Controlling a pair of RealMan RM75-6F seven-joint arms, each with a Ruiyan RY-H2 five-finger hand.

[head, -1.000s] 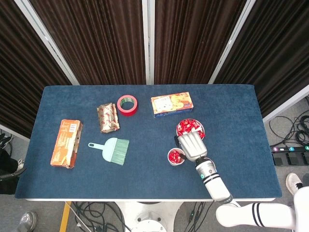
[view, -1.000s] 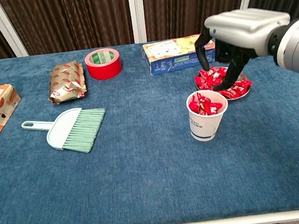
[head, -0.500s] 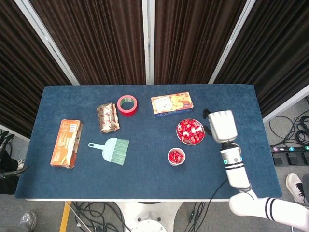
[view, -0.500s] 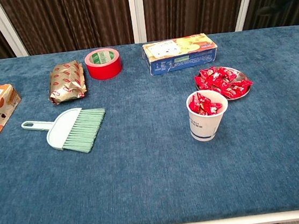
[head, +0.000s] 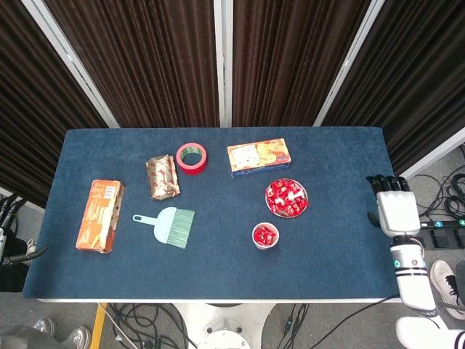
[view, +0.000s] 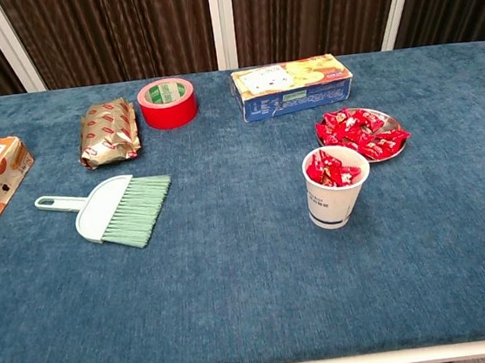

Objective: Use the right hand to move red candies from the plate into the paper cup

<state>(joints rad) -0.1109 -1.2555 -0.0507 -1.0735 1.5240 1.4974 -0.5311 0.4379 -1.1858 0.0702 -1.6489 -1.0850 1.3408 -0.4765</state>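
Head view: right hand (head: 397, 211) fingers (head: 383, 181) seemingly empty.

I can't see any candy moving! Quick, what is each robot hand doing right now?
Left robot hand: off the table's left edge.
Right robot hand: off the table's right edge, holding nothing; open.

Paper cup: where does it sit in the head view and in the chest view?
Head view: paper cup lower centre-right, just below-left of the plate.
Chest view: right of centre, in front of the plate, apart from it.
Shared landmark: the plate of red candies.
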